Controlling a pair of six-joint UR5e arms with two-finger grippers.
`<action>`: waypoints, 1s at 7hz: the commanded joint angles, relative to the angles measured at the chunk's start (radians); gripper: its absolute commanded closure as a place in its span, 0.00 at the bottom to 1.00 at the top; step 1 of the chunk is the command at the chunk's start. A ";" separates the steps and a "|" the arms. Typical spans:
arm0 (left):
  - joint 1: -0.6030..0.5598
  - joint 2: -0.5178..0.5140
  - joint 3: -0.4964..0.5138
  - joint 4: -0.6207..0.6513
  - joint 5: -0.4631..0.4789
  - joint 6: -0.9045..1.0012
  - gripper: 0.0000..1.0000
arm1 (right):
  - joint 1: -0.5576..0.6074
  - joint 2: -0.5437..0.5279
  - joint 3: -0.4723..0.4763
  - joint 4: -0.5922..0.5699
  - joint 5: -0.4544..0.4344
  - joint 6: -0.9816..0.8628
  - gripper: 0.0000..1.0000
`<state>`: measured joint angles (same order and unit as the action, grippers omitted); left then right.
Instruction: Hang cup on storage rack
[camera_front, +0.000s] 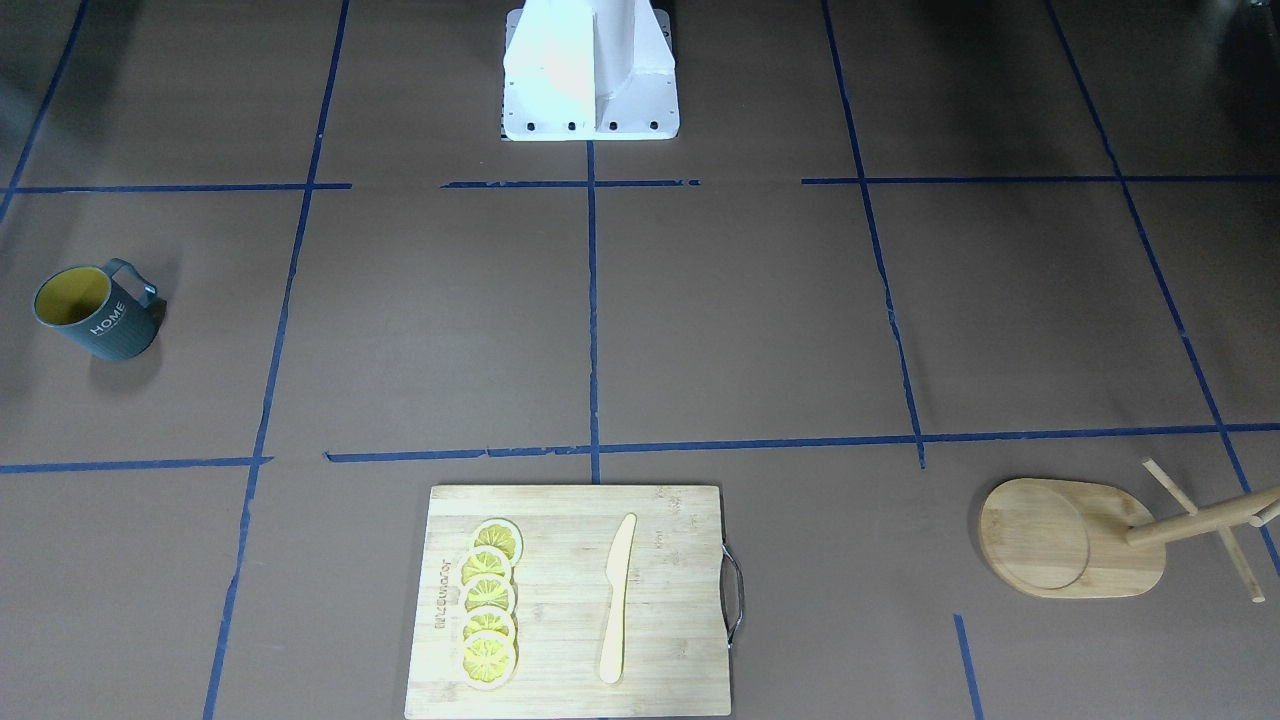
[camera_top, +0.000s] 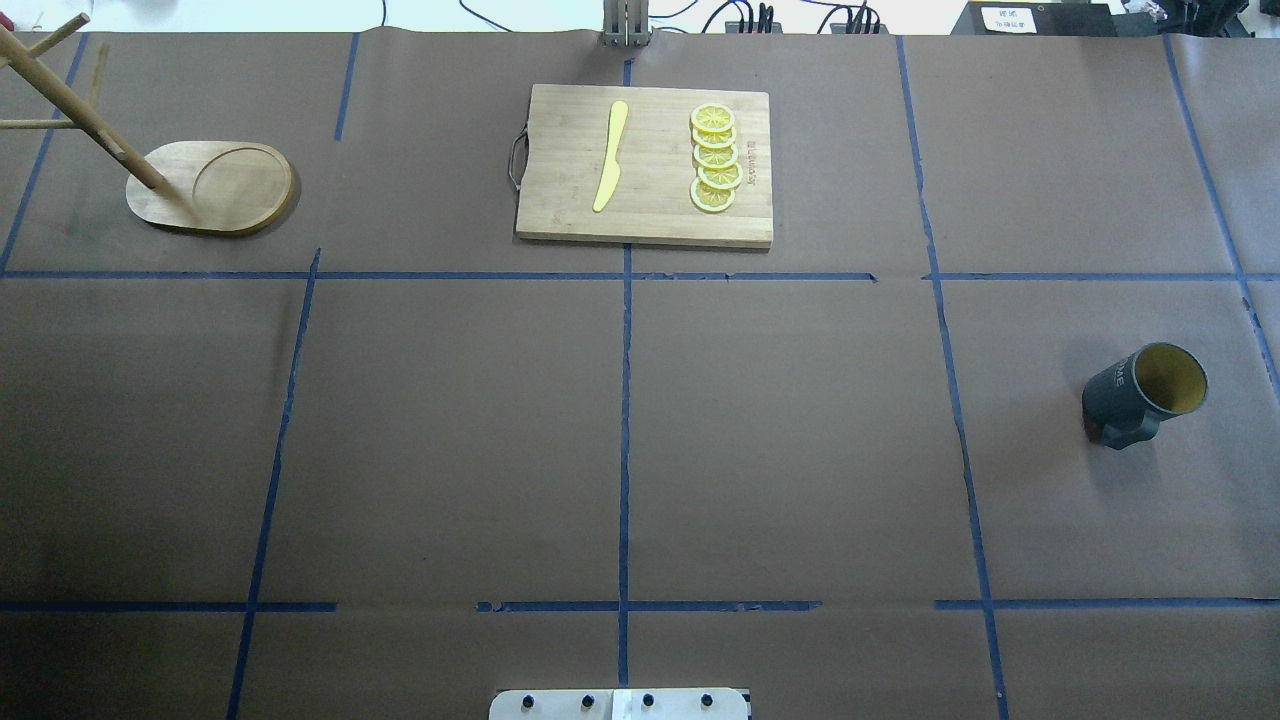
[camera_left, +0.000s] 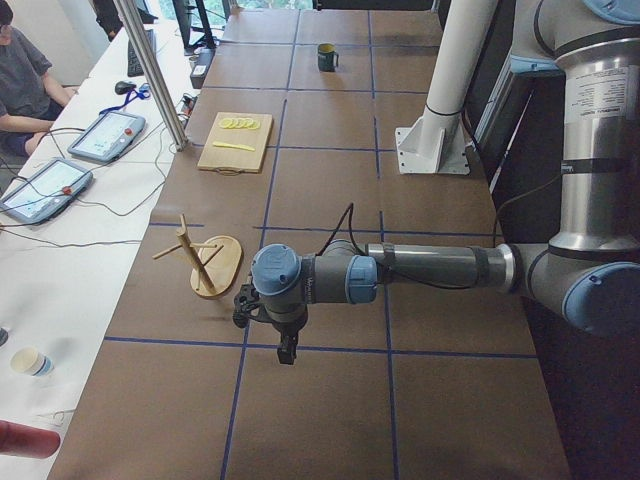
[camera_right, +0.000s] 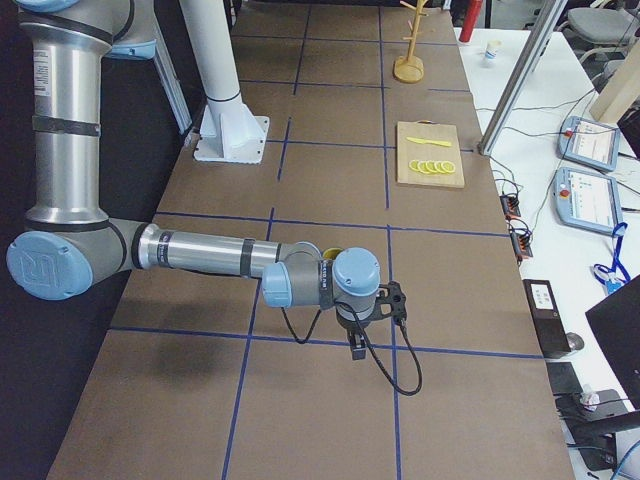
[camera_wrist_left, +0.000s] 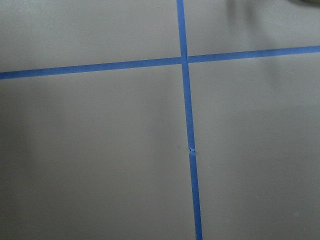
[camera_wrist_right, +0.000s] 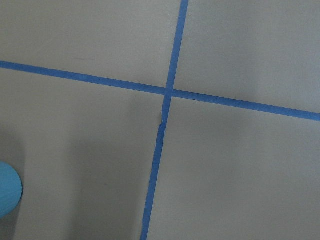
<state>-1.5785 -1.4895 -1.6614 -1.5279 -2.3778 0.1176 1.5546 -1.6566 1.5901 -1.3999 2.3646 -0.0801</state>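
**Cup far right, rack far left: nothing gripped yet**

Going left to right in the overhead view:

- The storage rack (camera_top: 215, 187) stands at the far-left corner of the table. It is upright, with its pegs angling up off the pole. It looks light, so expect it to shift or tip if you load a peg hard.
- The left gripper (camera_left: 287, 352) hangs over bare table and points down. It shows only in the side view, so I can't tell how wide its jaws are. Nothing is visibly in them.
- The cutting board (camera_top: 650, 215) sits centre-far, with a knife (camera_top: 611, 157) and lemon slices (camera_top: 715, 160) on it. It is not in your way.
- The cup (camera_top: 1140, 393) stands upright at the right side, well apart from the rack. Its handle (camera_top: 1128, 433) faces the robot.
- The right gripper (camera_right: 357, 352) also points down over bare table. Again, I can't tell its opening from here.

Handling: the cup is likely ceramic, so rigid, fairly heavy and breakable if dropped. Pinch the rim wall opposite the handle, one finger inside and one outside. Keep the handle free for the peg.
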 joint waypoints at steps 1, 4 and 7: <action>0.000 0.002 -0.003 0.000 0.000 0.000 0.00 | -0.037 0.003 0.002 0.002 -0.001 -0.010 0.00; 0.000 0.006 -0.003 0.000 -0.001 0.000 0.00 | -0.163 0.004 0.155 0.004 -0.007 -0.013 0.00; 0.000 0.012 -0.003 0.000 -0.003 0.002 0.00 | -0.267 -0.014 0.234 0.120 -0.039 0.095 0.00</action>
<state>-1.5784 -1.4805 -1.6639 -1.5278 -2.3802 0.1185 1.3180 -1.6571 1.8108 -1.3509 2.3381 -0.0516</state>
